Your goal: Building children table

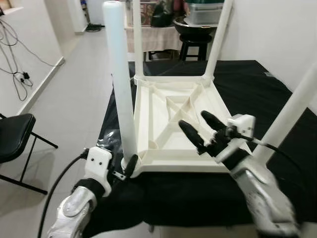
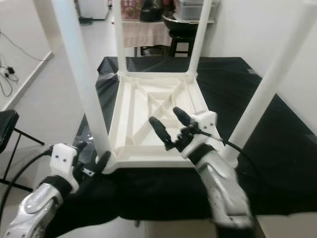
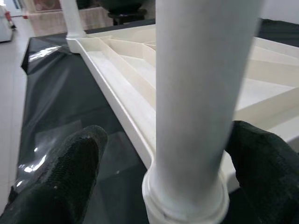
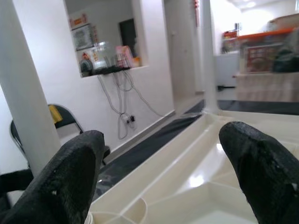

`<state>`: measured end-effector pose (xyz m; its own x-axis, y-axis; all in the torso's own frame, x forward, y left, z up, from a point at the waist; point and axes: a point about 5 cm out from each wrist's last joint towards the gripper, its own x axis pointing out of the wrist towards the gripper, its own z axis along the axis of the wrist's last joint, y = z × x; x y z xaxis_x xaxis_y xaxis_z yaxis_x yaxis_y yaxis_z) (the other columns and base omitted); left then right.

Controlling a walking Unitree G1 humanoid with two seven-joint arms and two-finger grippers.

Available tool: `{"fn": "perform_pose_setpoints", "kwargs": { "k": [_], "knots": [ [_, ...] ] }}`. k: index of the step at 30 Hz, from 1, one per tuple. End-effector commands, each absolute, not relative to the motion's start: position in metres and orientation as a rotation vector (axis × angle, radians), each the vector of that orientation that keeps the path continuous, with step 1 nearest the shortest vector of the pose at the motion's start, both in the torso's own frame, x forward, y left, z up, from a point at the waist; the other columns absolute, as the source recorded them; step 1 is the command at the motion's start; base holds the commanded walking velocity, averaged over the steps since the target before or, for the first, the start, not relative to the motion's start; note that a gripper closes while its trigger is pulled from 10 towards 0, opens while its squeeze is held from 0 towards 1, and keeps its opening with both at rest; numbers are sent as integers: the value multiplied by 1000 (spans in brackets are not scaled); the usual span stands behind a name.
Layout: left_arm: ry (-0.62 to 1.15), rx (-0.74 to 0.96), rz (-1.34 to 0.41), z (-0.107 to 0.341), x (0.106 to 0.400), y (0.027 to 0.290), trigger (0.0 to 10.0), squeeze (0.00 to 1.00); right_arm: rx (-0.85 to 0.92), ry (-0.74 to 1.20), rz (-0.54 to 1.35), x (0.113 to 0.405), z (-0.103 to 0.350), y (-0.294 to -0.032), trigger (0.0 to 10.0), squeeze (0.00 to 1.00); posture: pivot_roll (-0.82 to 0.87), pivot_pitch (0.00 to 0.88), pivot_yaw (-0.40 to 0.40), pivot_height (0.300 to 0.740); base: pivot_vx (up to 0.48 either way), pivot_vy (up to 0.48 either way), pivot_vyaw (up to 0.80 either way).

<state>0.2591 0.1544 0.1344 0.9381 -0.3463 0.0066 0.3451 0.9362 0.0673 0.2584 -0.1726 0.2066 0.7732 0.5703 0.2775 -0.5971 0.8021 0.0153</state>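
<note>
Our left gripper [image 1: 130, 166] spreads its fingers around the near-left leg [image 1: 120, 84] at its socket, contact unclear. The upturned white table [image 1: 171, 124] lies on a black-covered surface [image 1: 257, 89]. Our right gripper [image 1: 200, 130] hovers spread above the underside. A black chair [image 1: 15, 136] stands left.

Even, bright indoor light fills the room, and the glossy black plastic sheet [image 1: 257, 94] over the table throws pale glare along its left edge. The silver right arm [image 1: 265, 196] is smeared with motion blur near the sheet's front edge. In the wrist views the black fingertips [image 3: 60, 182] sit soft and unfocused, and the background behind the white plastic table leg [image 4: 25, 100] is hazy.
</note>
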Motion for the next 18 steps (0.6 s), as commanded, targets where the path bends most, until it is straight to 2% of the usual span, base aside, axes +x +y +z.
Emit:
{"fn": "perform_pose_setpoints", "kwargs": {
  "k": [1,4,7,15,18],
  "knots": [
    [-18,68,-306,134,262,166,10000,0,100,-274,651,241,217,-181,10000,0,12,143,-17,740,0,0,0],
    [-21,74,-309,136,262,168,10000,0,-5,-191,592,213,221,-208,10000,0,-28,155,0,740,0,0,0],
    [-23,79,-311,136,262,168,10000,0,-63,-158,571,205,224,-220,10000,0,-35,158,8,740,0,0,0],
    [-29,80,-310,138,262,167,10000,0,-135,-212,603,201,258,-244,10000,0,-28,158,4,740,0,0,-800],
    [-38,92,-301,138,262,168,10000,0,-117,-205,644,198,262,-240,10000,0,-26,158,0,740,0,0,0]
  ]
}}
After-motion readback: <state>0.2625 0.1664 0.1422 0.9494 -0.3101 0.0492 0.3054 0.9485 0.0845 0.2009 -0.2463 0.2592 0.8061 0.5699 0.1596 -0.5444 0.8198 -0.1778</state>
